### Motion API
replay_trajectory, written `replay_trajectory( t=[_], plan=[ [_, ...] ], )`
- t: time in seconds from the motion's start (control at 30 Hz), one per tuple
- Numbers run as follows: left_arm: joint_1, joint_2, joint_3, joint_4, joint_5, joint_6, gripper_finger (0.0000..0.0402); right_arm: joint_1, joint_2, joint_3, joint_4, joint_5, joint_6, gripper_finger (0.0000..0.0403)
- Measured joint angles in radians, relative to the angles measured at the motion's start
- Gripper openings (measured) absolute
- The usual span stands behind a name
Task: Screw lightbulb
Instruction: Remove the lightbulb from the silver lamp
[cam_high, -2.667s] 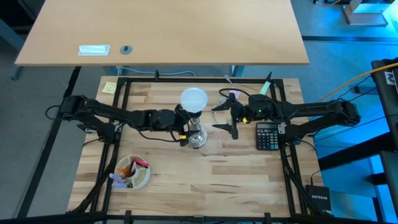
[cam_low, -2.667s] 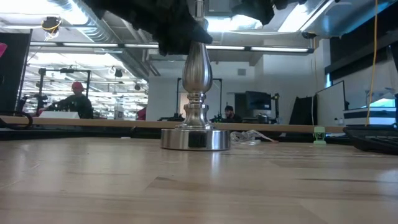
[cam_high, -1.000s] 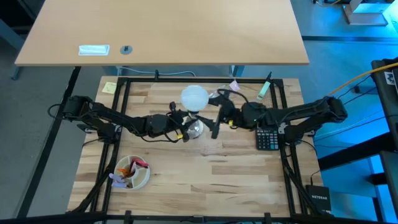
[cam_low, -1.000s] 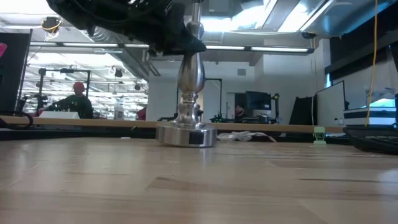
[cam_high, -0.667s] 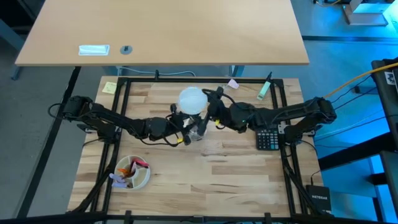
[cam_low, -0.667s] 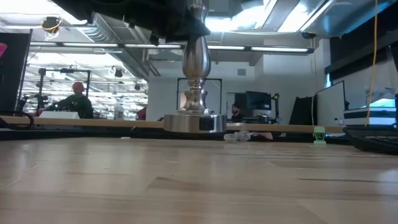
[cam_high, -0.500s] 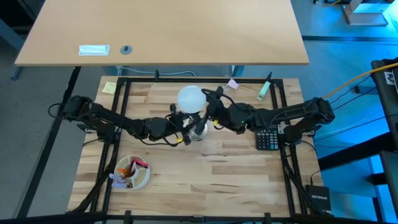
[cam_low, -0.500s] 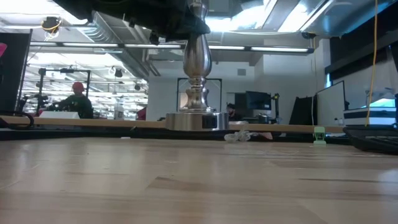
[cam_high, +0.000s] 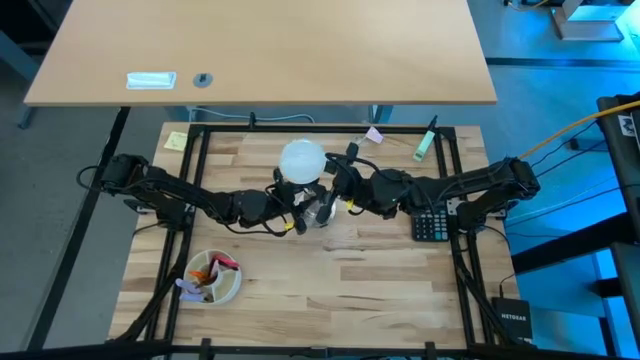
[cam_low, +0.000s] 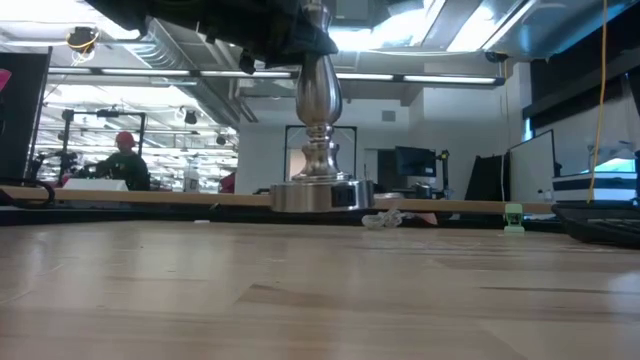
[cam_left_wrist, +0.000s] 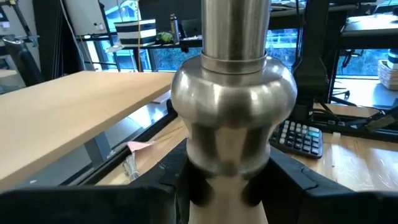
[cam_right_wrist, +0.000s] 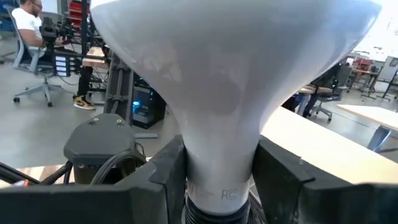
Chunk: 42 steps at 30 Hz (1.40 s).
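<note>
Table (cam_high: 330, 290) wooden. 2 arms reach inward, meeting at centre. Left gripper (cam_high: 297, 208) clamps silvery stand (cam_left_wrist: 233, 118), lifted clear of table. Right gripper (cam_high: 335, 185) clasps lightbulb (cam_high: 302, 161) neck; lightbulb seated in stand socket.

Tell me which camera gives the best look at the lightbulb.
The right wrist view: the lightbulb fills the frame, its neck between the right claw fingers. The high view shows only its white globe from above. The low and left wrist views show just the stand, held by the left claw.
</note>
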Motion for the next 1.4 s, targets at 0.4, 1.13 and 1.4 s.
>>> replay_trajectory(
  t=[0.4,1.13,1.4],
  plan=[
    [-0.064,-0.048,0.001,0.007,0.060,0.087,0.0124,-0.003,-0.035,0.000,-0.006,-0.193,0.005,0.0150],
    [-0.069,-0.148,0.026,-0.155,0.713,0.064,0.0124,-0.078,-0.096,0.000,-0.054,-1.053,0.061,0.0160],
    [-0.075,-0.148,0.027,-0.156,0.487,0.070,0.0124,-0.076,-0.140,-0.002,-0.166,-0.756,0.042,0.0278]
  ],
)
